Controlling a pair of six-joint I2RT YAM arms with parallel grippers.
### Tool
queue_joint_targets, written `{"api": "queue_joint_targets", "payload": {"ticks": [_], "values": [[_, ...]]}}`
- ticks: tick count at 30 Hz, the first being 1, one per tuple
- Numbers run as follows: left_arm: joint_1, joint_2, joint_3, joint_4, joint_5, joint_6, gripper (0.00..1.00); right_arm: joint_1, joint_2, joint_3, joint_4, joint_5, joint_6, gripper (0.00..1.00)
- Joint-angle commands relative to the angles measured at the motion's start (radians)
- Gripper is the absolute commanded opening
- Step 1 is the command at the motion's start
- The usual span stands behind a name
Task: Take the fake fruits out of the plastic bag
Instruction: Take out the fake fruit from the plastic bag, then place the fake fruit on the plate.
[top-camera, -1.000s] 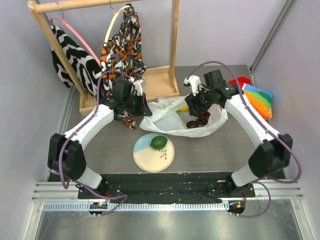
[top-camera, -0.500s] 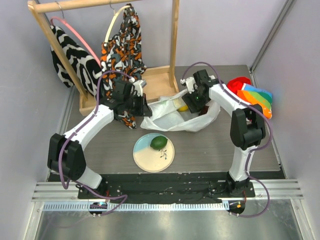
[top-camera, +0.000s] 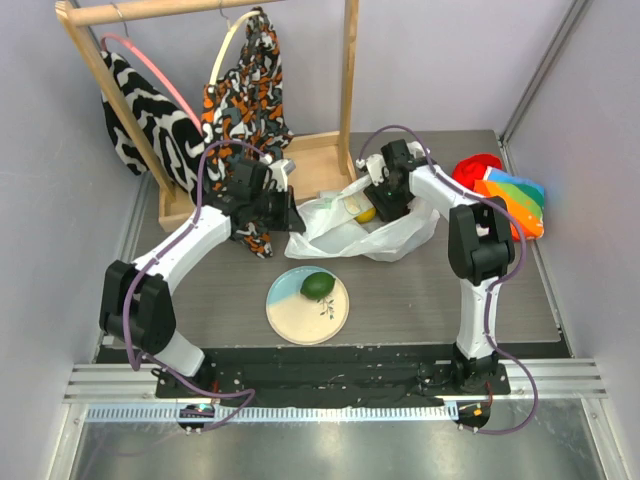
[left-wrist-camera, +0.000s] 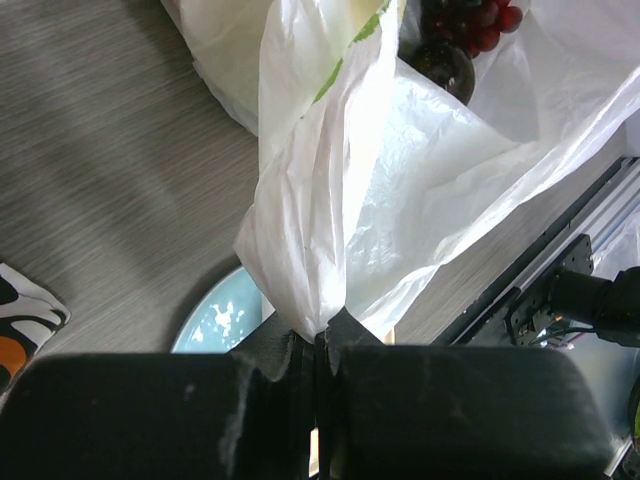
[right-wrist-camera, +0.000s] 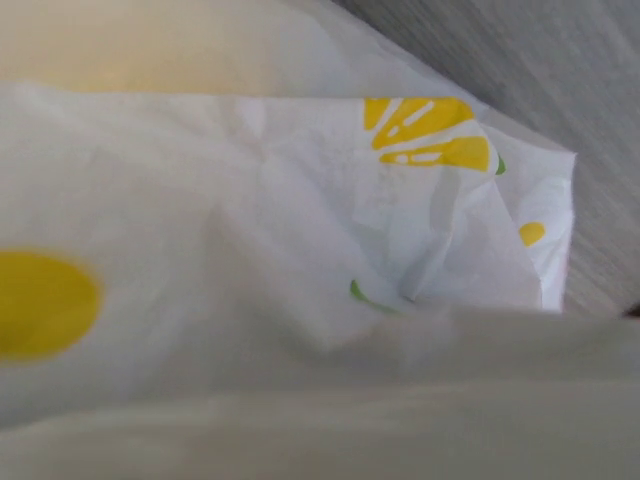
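A grey wood-grain bench (top-camera: 420, 290) sits between pale lilac walls. At its 10 to 11 o'clock corner stands a wooden clothes rack (top-camera: 347, 90) hung with a black-and-white patterned cloth (top-camera: 135, 105) and an orange-and-black patterned cloth (top-camera: 250, 90).

Near the middle, slightly toward 12 o'clock, lies the thin white translucent plastic bag (top-camera: 335, 240), crumpled on the bench. A red and rainbow-striped cloth (top-camera: 510, 195) lies near it at 2 o'clock. At the bag's 6 o'clock is a round blue-and-cream plate (top-camera: 285, 318) carrying one green oval fake fruit (top-camera: 318, 285).

The left claw (left-wrist-camera: 318, 345) is at the bag's 9 o'clock edge, fingers together and clamped on a gathered fold of the film. The right claw (top-camera: 385, 200) is sunk into the bag's 12 o'clock side. Its wrist camera shows only white film with yellow slice print, so whether its fingers are apart or together cannot be told.

A yellow lemon (top-camera: 367, 213) shows in the bag just at the right claw's 9 o'clock. The left wrist view shows a dark purple grape bunch (left-wrist-camera: 470, 18) inside the bag, with a dark green oval fruit (left-wrist-camera: 447, 68) just beside it.
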Motion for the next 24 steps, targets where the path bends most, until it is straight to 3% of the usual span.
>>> {"api": "queue_joint_targets", "payload": {"ticks": [1, 6, 15, 18, 24], "values": [[0.002, 0.021, 0.063, 0.039, 0.021, 0.01, 0.0, -0.018, -0.168, -0.023, 0.051, -0.084, -0.038, 0.41], [0.002, 0.05, 0.109, 0.042, 0.02, 0.016, 0.0, -0.02, -0.467, -0.147, 0.018, -0.263, -0.091, 0.38], [-0.002, 0.055, 0.155, 0.042, 0.015, 0.026, 0.0, -0.003, -0.747, -0.327, -0.182, -0.539, -0.202, 0.38], [-0.002, 0.044, 0.166, 0.033, 0.003, 0.043, 0.0, 0.101, -0.797, -0.362, -0.234, -0.584, -0.286, 0.38], [-0.001, 0.031, 0.181, 0.005, -0.028, 0.092, 0.0, 0.448, -0.798, -0.457, -0.217, -0.486, -0.475, 0.4]]}}
